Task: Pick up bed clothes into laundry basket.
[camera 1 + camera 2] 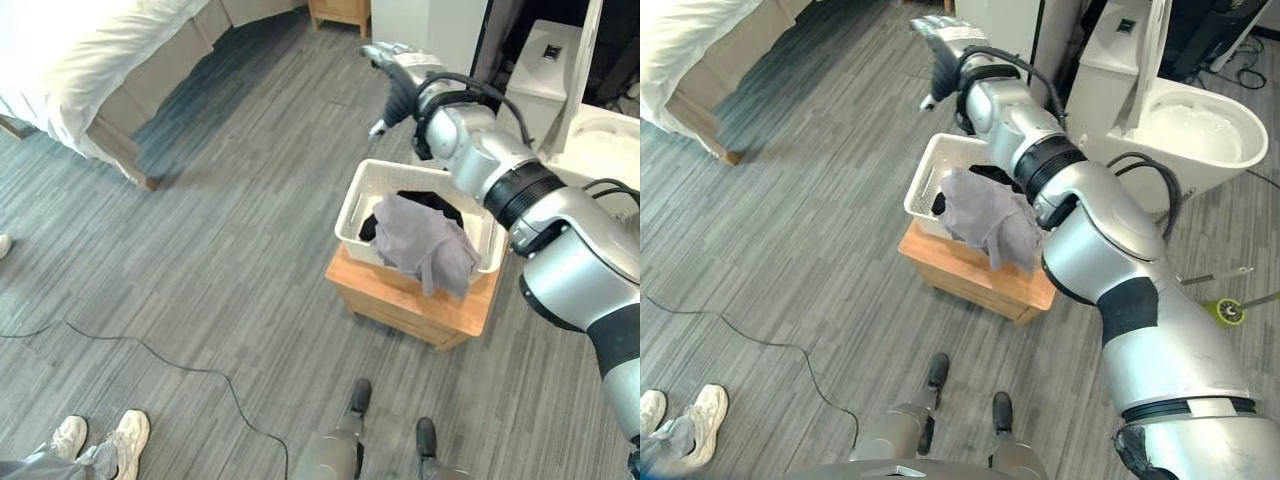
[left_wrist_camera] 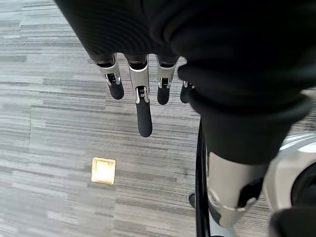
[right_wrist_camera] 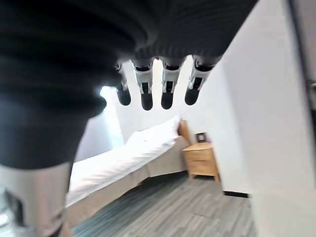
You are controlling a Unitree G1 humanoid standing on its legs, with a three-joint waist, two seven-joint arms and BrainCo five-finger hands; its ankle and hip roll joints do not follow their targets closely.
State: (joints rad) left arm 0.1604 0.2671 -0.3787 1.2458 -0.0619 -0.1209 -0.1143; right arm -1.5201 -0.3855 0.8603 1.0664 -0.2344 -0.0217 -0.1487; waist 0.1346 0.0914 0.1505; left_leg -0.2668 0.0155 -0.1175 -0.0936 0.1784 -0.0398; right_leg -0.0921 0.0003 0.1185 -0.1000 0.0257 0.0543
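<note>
Fingers: right hand (image 1: 398,72) relaxed, holding nothing; left hand (image 2: 140,94) loose too
Laundry basket (image 1: 362,196): below the right fingertips
Grey garment (image 1: 428,245): draped over basket rim

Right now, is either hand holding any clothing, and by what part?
No. The right hand is raised beyond the laundry basket, empty. The left hand hangs open over the floor. The grey garment drapes over the basket's rim.

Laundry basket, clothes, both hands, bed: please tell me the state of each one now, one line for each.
Laundry basket: upright on a wooden stool, holding clothes.
Grey garment: in the basket, draped over its front rim.
Dark garment: inside the basket, under the grey one.
Right hand: raised beyond the basket, fingers straight, empty.
Left hand: over the floor, fingers relaxed, empty.
Bed: covered with white bedding.
</note>
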